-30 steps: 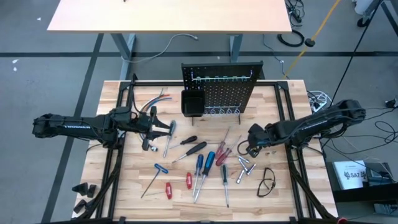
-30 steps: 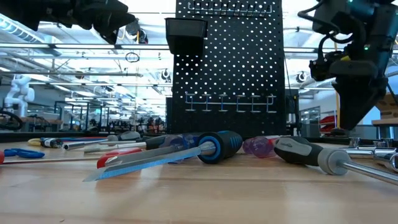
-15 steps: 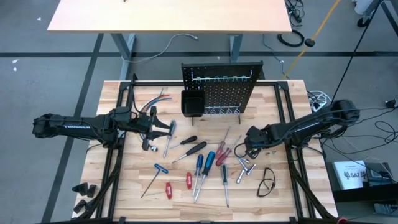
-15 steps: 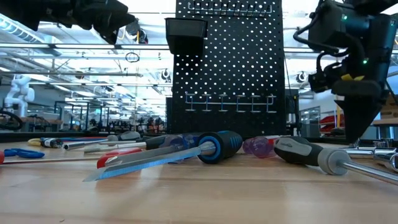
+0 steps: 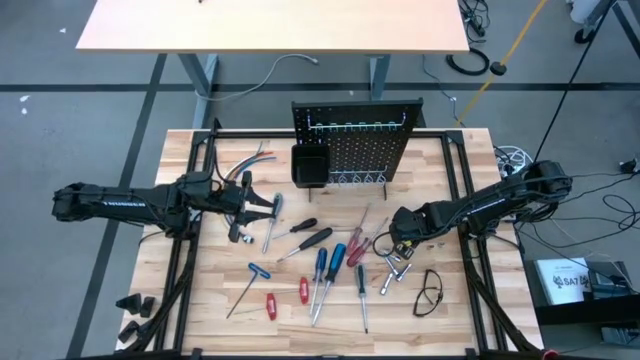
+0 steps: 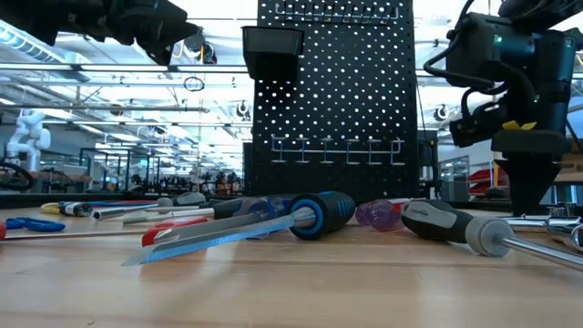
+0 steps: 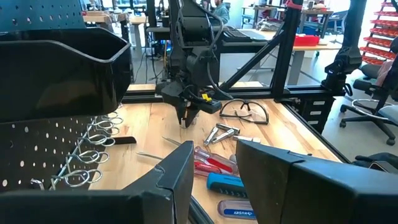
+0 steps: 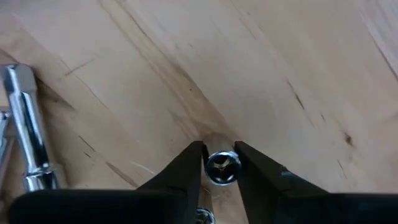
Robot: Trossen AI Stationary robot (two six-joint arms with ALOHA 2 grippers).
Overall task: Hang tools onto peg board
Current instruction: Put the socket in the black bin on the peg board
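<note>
Straddling small silver bit [image 8: 222, 167] on table [image 5: 470, 200] near peg board [image 5: 355, 140], right end effector [image 8: 219, 163] fingers sit either side, narrowly apart, contact unclear. Bit light, stiff, smooth metal, likely slippery: pinch mid-body squarely. Left end effector [image 7: 211, 165] part-open, empty, waiting well apart above table's left side.

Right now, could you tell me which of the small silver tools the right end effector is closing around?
The right end effector straddles the small silver socket piece standing end-up on the table; the longer chrome tool lies flat, off to one side.
</note>
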